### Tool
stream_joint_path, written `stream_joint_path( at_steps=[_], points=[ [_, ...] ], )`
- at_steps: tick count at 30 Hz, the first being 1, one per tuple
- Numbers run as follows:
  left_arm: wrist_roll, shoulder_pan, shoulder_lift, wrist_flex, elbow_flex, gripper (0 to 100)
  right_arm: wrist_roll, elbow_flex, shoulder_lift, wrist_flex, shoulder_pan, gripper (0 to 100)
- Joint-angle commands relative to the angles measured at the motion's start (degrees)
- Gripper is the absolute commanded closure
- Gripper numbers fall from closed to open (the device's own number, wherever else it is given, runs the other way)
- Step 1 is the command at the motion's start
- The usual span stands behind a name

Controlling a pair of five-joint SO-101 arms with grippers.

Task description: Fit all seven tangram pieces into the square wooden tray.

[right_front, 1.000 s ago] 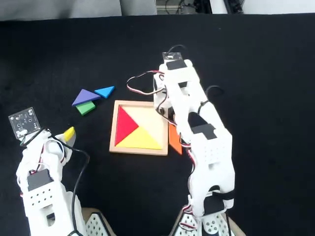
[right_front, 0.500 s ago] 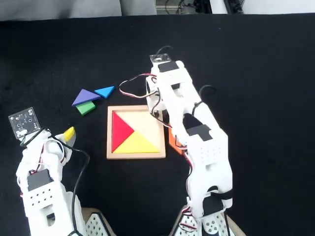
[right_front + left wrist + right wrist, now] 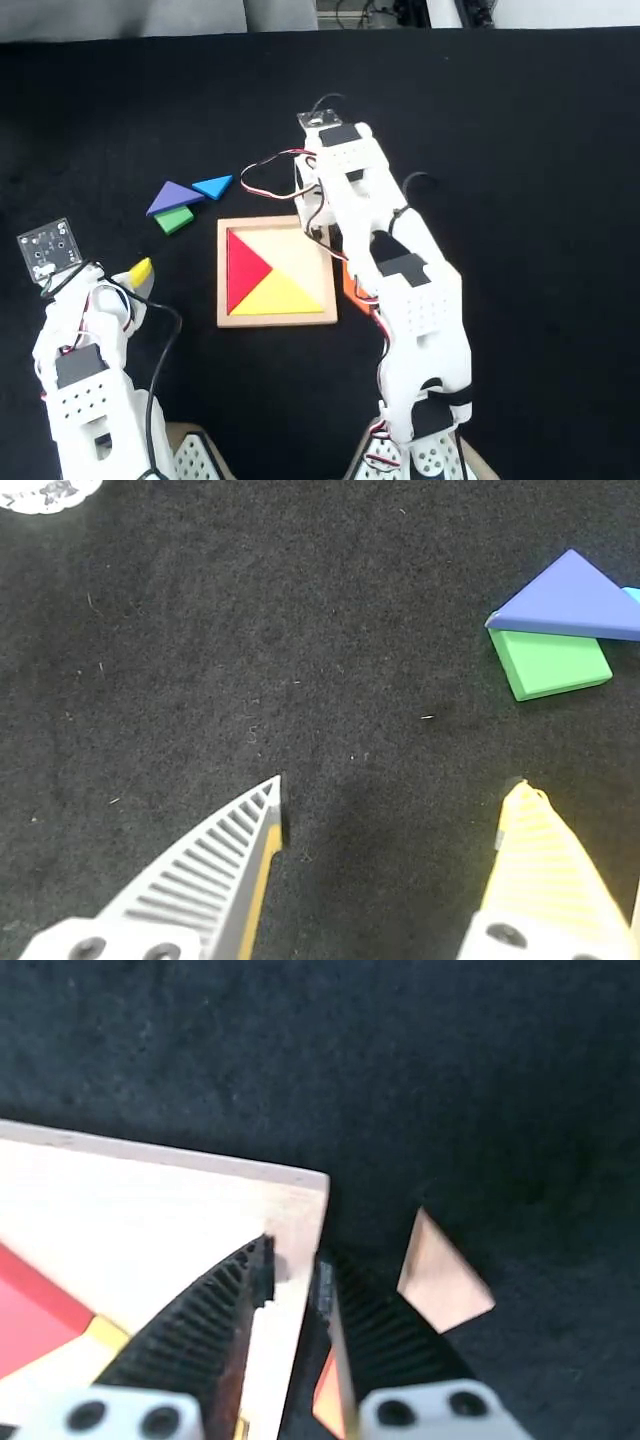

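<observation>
The square wooden tray [image 3: 225,320] lies mid-table with a red triangle [image 3: 245,265] and a yellow triangle [image 3: 285,297] in it. My right gripper [image 3: 292,1255] is at the tray's far right corner, one black finger inside the rim [image 3: 300,1195], the other outside, starting to open. An orange piece [image 3: 354,290] lies just outside the tray's right edge, partly under the right arm. A purple triangle [image 3: 172,196], a blue triangle [image 3: 213,185] and a green square [image 3: 174,219] lie left of the tray. My left gripper [image 3: 400,785] is open above bare cloth, short of the green square [image 3: 552,662].
Black cloth covers the table. A pale peach triangular piece [image 3: 440,1280] lies beside the outer right finger. The right arm's body [image 3: 400,270] hangs over the tray's right side. The left arm [image 3: 80,370] stands at the near left corner.
The tray slid left and turned square to the table as the right arm swung left with its rim. The left arm has not moved.
</observation>
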Motion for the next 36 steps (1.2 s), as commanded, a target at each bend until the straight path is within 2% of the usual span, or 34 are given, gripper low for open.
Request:
stream_joint_path(
  at_steps=[1, 11, 17, 23, 28, 36],
  points=[
    [0.4, 0.7, 0.1, -0.4, -0.7, 66, 0.8, -4.2, -1.1, 2.6, -1.6, 86.1],
    [0.4, 0.8, 0.1, -0.4, -0.7, 66, 4.1, -12.0, -1.7, 10.8, -1.2, 85.7],
    [0.4, 0.8, 0.1, -0.4, -0.7, 66, 5.5, -11.0, -11.5, 13.4, 3.1, 85.8],
    [0.4, 2.1, 0.1, -1.9, -0.2, 66, 7.2, 1.4, -23.0, 6.8, 5.9, 85.8],
    [-3.1, 4.8, 0.1, -4.3, 1.5, 66, 7.2, 12.1, -34.6, 1.1, 5.7, 85.8],
    [-3.5, 5.0, 0.1, -4.4, 1.5, 66, 7.2, 29.8, -47.0, -11.6, 5.9, 85.8]
  ],
)
